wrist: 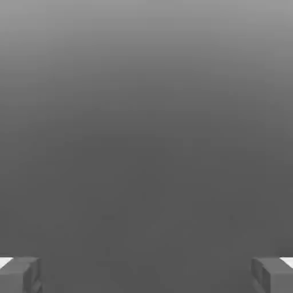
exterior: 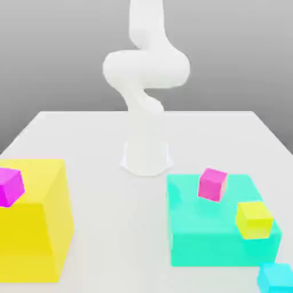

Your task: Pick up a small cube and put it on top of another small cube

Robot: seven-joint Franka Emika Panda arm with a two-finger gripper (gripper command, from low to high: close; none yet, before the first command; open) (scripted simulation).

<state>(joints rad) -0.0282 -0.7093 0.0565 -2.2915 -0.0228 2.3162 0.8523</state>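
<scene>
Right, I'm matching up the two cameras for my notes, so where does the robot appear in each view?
Exterior view: the arm stands in the middle, rising from its base on the pale table.
Hand view: the hand is at the picture's edge, open, its two fingers far apart.
Shared landmark: the grey backdrop, behind the robot in both.

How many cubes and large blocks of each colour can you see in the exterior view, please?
Yellow: 2 (large block, small cube)
Teal-green: 1 (large block)
Pink: 1 (small cube)
Magenta-purple: 1 (small cube)
Cyan: 1 (small cube)
Total: 6
</scene>
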